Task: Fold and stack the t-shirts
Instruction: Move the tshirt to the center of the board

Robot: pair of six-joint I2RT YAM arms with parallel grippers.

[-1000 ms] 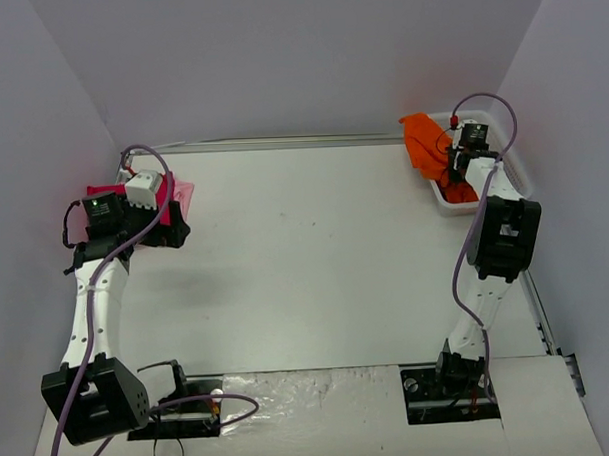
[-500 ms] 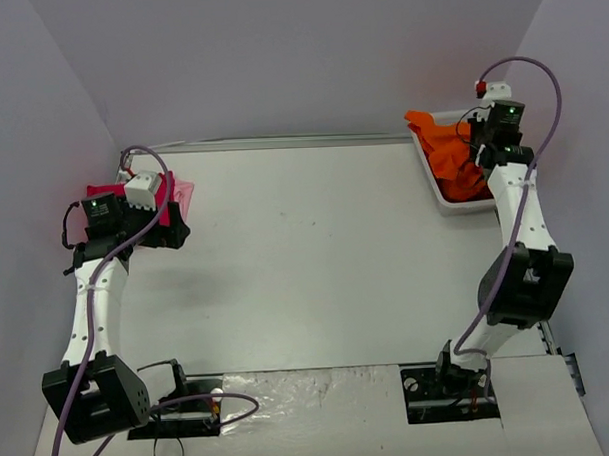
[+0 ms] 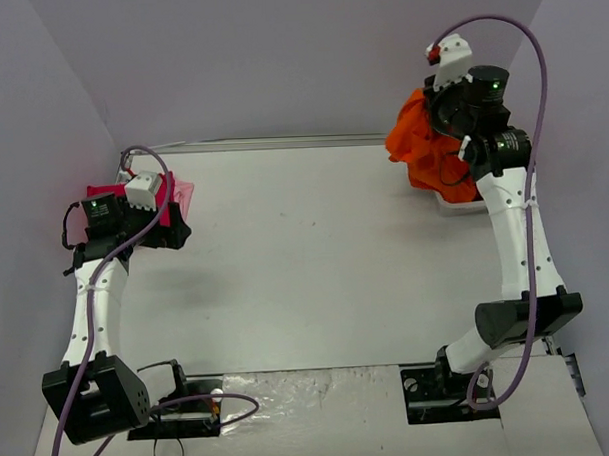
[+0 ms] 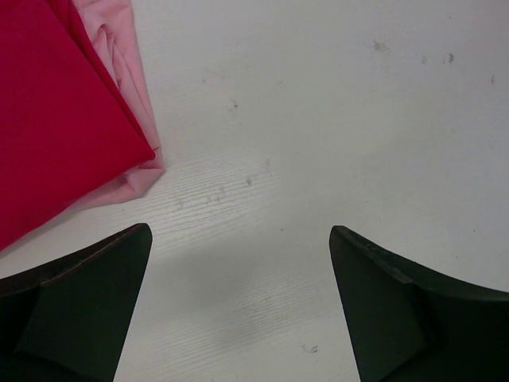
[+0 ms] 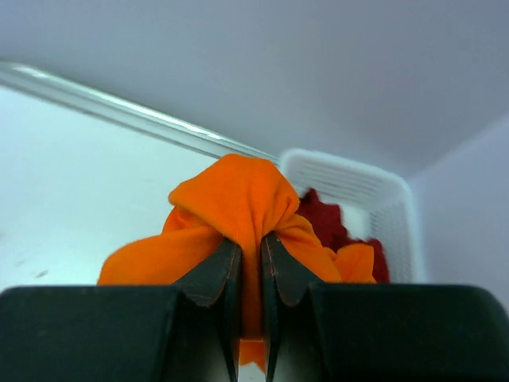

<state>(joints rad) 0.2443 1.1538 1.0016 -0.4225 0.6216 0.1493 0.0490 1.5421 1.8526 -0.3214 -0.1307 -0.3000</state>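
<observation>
The left arm [image 3: 92, 295] and right arm [image 3: 515, 241] share one build: slim white links between blocky black joint housings, each on a black base plate [image 3: 450, 395] at the tabletop's [image 3: 305, 248] 6 o'clock edge. A purple cable [image 3: 524, 55] loops along each arm. Each wrist carries a white boxy camera block [image 3: 451, 58]; the right one has a red spot at its 9 o'clock end, with a green light [image 3: 496, 83] on the black housing beside it. The left end effector [image 4: 240, 239] and right end effector [image 5: 249, 255] have matte black, wedge-shaped fingers.
</observation>
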